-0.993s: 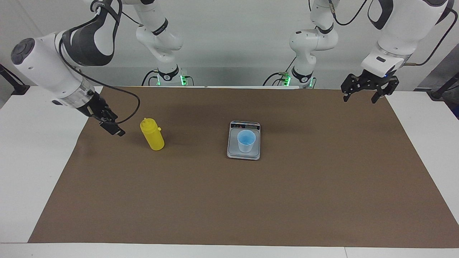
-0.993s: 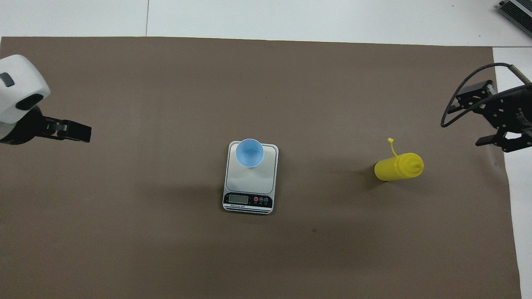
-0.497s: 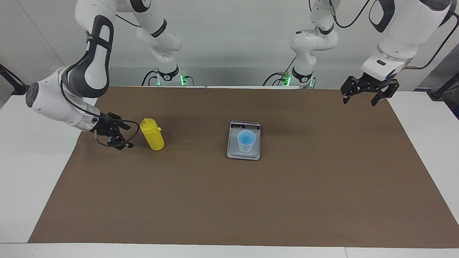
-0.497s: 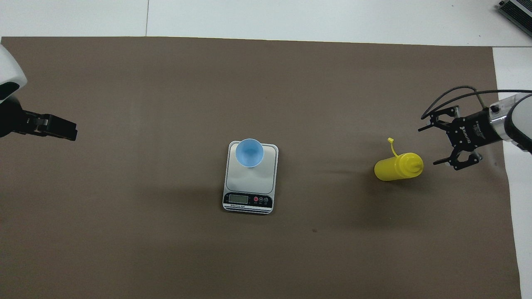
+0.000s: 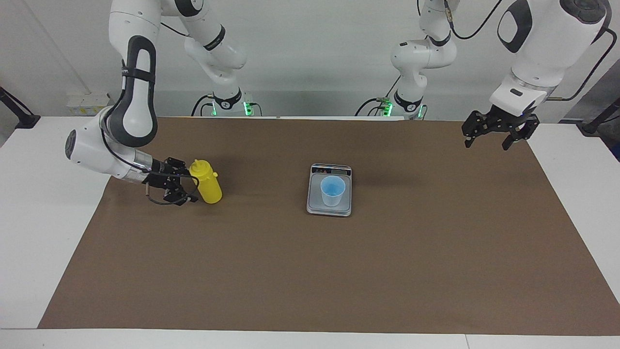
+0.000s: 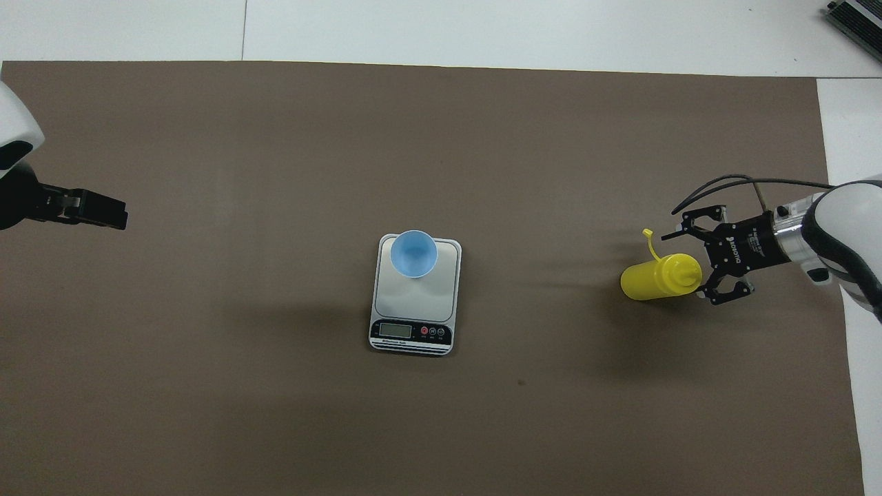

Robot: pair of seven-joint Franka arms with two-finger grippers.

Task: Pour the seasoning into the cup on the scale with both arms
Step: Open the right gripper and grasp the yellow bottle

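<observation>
Approach stage only: nothing gripped, nothing poured.

The yellow squeeze bottle (image 5: 206,182) stands upright on the brown mat (image 5: 310,271) toward the right arm's end of the table, well apart from the light-blue cup (image 5: 333,190), which sits on the kitchen scale (image 5: 315,206) at mid-table. The right gripper (image 5: 180,184) lies low and sideways just beside the bottle, fingers spread wide with their tips at its side; I cannot tell whether they touch, and they have not closed on it. The left gripper (image 5: 494,133) waits in the air over the mat's corner at its own end, also spread and empty. Grasping, carrying, and pouring all remain.
</observation>
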